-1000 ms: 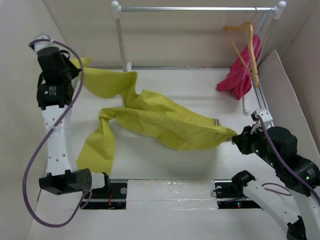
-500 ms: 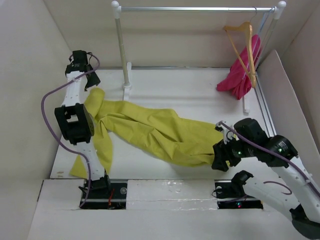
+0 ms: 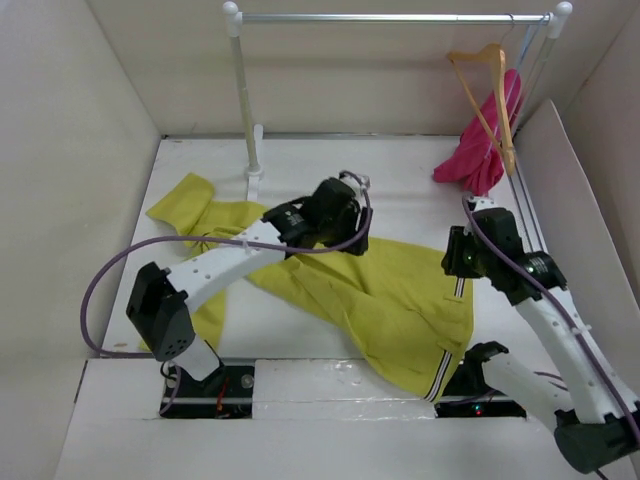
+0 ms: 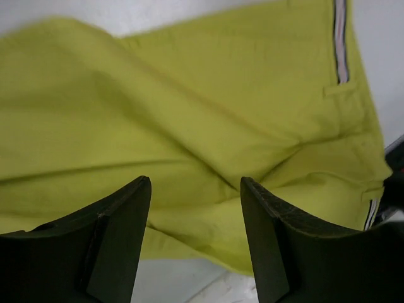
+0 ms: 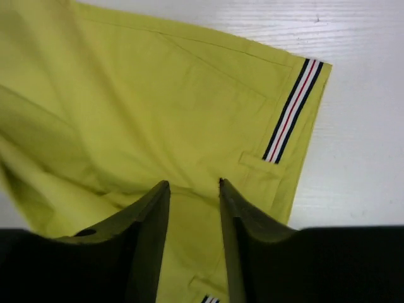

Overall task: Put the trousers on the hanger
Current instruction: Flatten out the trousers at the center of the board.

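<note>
The left gripper [image 4: 196, 184] is held wide apart and empty, the right gripper [image 5: 194, 186] narrowly parted, both over the trousers [image 3: 395, 295], which are spread on the table [image 3: 400, 170]. The hanger [image 3: 490, 50] is hung from the rail [image 3: 400, 17], far right.

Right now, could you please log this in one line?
trousers: on table | hanger: on rail | left gripper: open, empty | right gripper: open, empty
</note>
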